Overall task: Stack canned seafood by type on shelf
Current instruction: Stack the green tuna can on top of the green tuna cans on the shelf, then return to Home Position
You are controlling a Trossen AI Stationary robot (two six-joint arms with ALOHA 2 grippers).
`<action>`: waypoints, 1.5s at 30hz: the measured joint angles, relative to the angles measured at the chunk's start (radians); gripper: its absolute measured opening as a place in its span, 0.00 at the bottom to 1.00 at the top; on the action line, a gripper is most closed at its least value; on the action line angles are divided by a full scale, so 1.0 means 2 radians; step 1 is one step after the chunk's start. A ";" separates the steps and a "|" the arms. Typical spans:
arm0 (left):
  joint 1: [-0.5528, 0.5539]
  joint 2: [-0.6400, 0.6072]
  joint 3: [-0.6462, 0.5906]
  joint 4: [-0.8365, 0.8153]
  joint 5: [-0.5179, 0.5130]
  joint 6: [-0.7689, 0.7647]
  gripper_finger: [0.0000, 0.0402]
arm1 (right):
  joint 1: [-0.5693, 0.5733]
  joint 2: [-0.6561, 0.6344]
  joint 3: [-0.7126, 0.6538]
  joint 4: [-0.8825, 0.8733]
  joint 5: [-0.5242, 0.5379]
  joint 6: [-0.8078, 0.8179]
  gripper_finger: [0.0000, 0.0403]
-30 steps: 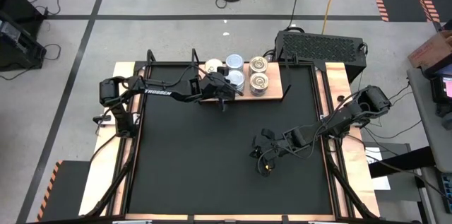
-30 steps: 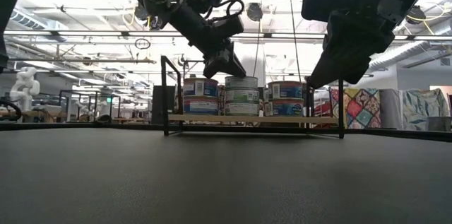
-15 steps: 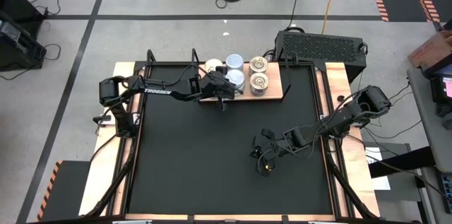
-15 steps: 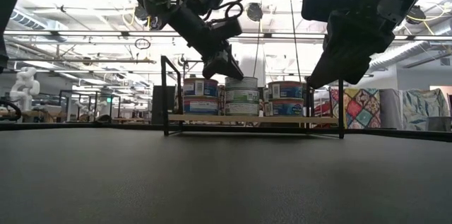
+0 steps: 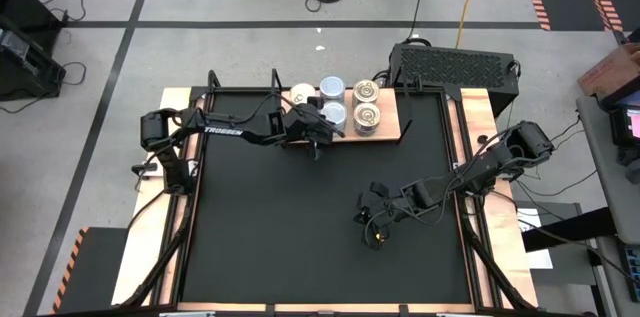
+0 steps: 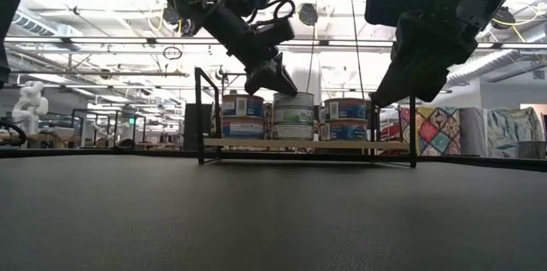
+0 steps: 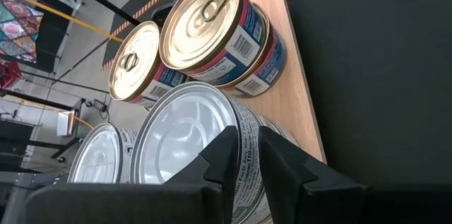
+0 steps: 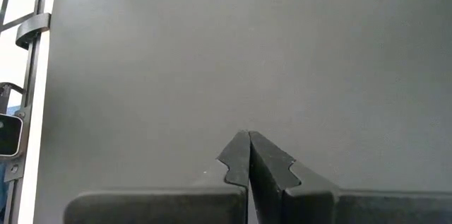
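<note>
A: What can you read on the tins (image 7: 212,30)?
B: Barcodes on the side labels and a fragment that looks like "110" on the nearest silver-topped tin (image 7: 191,136); no brand name is legible. The goldish-topped ones have red and blue labels, the silver-topped ones pale green and white. The left arm (image 5: 225,131) carries the white word "TROSSEN".

A: Where are the tins relative to the left tool (image 6: 275,77)?
B: On the shelf (image 5: 385,132), stacked two high in the low view. The tool hangs just above the near edge of the silver-topped stack. Its fingers (image 7: 224,155) stand a narrow gap apart with nothing between them.

A: Anything crowding it?
B: The two goldish-topped stacks sit just beyond the silver-topped one, toward the shelf's far end, and a second silver top (image 7: 99,155) lies beside it. A cream-topped tin (image 5: 302,93) and a pale blue one (image 5: 331,87) sit behind. The shelf's black post (image 6: 199,115) stands near the tool.

A: And the right tool (image 5: 373,225)?
B: Closed on nothing, well apart from the shelf, above bare bench (image 5: 270,227).

A: Beyond the bench?
B: A black ribbed box (image 5: 452,62) sits just past the shelf's end.
</note>
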 joint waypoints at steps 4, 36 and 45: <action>0.000 0.000 0.000 0.011 -0.017 -0.001 0.15 | 0.000 0.000 0.000 0.000 0.000 0.000 0.00; -0.134 -0.259 -0.032 -0.076 0.016 -0.207 0.15 | -0.015 -0.018 0.000 0.126 0.029 -0.169 0.00; -0.147 -0.370 -0.188 -0.002 -0.001 -0.268 0.15 | -0.035 -0.128 0.000 0.079 0.030 -0.237 0.00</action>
